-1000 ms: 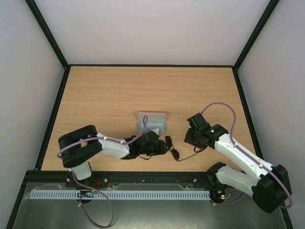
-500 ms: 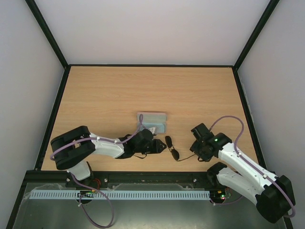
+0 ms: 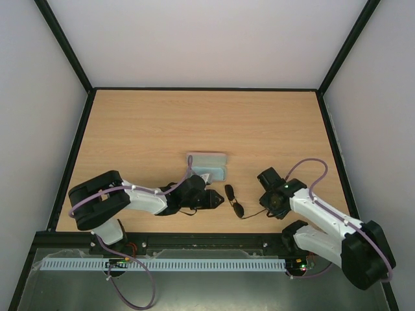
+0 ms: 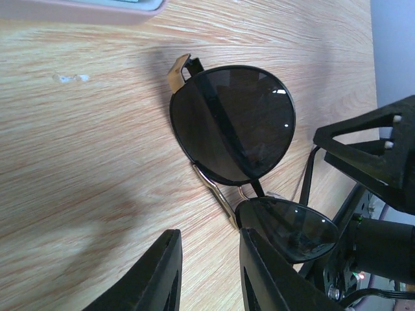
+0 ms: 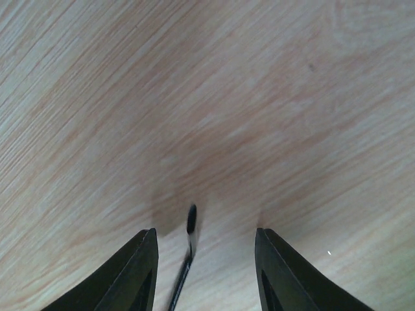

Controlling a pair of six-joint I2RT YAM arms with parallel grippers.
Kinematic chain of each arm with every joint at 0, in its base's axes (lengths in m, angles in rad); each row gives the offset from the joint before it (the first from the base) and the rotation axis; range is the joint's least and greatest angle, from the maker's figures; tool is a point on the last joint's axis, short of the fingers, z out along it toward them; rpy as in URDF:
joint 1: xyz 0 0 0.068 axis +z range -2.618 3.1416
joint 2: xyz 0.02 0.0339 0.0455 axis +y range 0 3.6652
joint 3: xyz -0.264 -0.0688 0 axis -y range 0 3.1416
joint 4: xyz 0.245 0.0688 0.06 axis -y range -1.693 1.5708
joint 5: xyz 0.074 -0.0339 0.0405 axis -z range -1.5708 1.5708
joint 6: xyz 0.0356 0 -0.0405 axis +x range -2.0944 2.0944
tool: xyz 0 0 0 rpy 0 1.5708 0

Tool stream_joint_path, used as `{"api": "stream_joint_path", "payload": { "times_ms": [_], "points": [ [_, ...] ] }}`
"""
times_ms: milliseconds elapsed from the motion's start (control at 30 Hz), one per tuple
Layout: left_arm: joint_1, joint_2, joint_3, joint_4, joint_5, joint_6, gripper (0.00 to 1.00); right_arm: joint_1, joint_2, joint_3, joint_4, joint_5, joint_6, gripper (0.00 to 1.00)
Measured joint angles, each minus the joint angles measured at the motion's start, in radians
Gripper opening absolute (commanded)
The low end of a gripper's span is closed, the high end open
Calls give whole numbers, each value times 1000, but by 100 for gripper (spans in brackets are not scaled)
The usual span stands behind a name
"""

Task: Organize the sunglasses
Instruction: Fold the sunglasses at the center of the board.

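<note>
Step judged: pre-grasp approach. Sunglasses laid flat on table, just ahead of left gripper fingers, narrowly parted, nothing pinched. Temple tip framed between right gripper fingers, spread wide, untouched. Next: closure on temple called for. Case edge seen beyond left fingertips; bare wood ahead of right.

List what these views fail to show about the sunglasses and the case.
- Sunglasses, top view: too small to tell how the temple arms lie.
- Left wrist view: the temples' far ends are lost against the right arm.
- Right wrist view: only one temple tip shows between the open right jaws; the bottom edge cuts the rest.
- Case, left wrist view: cut off by the top edge.
</note>
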Motion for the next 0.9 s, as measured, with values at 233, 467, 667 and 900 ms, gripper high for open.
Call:
{"api": "stream_joint_path", "payload": {
  "times_ms": [233,467,667,900],
  "points": [
    [0,21,3,22,2,0,27,-22,123,27,68,29,-56,39],
    [0,100,48,14,3,0,26,-29,212,82,127,66,-134,38],
    [-2,164,124,4,-5,0,26,-31,271,129,179,82,-196,38],
    [-3,209,193,-27,-19,2,26,-34,376,166,268,67,-258,38]
  ]
}}
